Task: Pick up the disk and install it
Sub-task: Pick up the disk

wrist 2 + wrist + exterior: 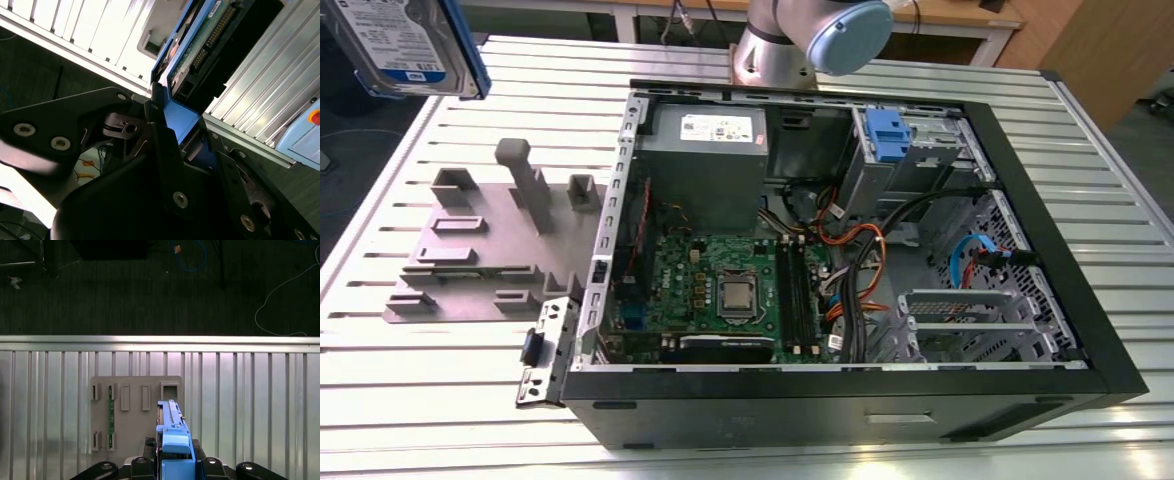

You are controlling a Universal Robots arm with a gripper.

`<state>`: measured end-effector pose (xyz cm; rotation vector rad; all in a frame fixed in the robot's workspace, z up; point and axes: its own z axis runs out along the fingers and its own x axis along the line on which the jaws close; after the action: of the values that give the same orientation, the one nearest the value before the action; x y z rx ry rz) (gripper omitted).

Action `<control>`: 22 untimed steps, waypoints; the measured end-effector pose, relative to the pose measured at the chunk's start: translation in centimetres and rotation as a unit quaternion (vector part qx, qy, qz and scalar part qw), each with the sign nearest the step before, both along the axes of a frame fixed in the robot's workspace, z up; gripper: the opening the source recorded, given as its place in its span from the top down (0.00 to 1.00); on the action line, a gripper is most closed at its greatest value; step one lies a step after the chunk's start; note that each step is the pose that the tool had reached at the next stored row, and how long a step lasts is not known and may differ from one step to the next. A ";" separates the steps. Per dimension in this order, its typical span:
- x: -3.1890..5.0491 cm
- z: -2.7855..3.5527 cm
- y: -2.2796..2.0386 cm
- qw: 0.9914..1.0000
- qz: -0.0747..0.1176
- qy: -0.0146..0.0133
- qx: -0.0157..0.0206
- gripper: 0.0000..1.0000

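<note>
Gripper [174, 447] around the disk [170, 415], above the grey stand [132, 430]

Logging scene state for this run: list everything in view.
disk: one, silver with blue rails, held up in the gripper, exterior view's upper left
stand: one, grey, on the table, on the exterior view's left of the computer case
computer case: one, black, open, on the table
clip: one, blue, inside the case, far side
table: one, silver, slatted, under the case and stand
arm: one, grey with blue cap, behind the case
gripper: one, black, shut on the disk
</note>
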<state>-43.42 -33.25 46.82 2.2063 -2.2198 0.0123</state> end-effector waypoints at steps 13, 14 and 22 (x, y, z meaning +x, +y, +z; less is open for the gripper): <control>0.53 0.00 -0.05 1.000 0.000 0.000 0.000 0.64; 0.52 0.00 -0.08 1.000 0.000 0.000 0.000 0.64; 0.52 0.00 -0.36 1.000 0.000 0.000 0.000 0.64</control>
<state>-42.90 -33.61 46.82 2.2061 -2.2197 0.0127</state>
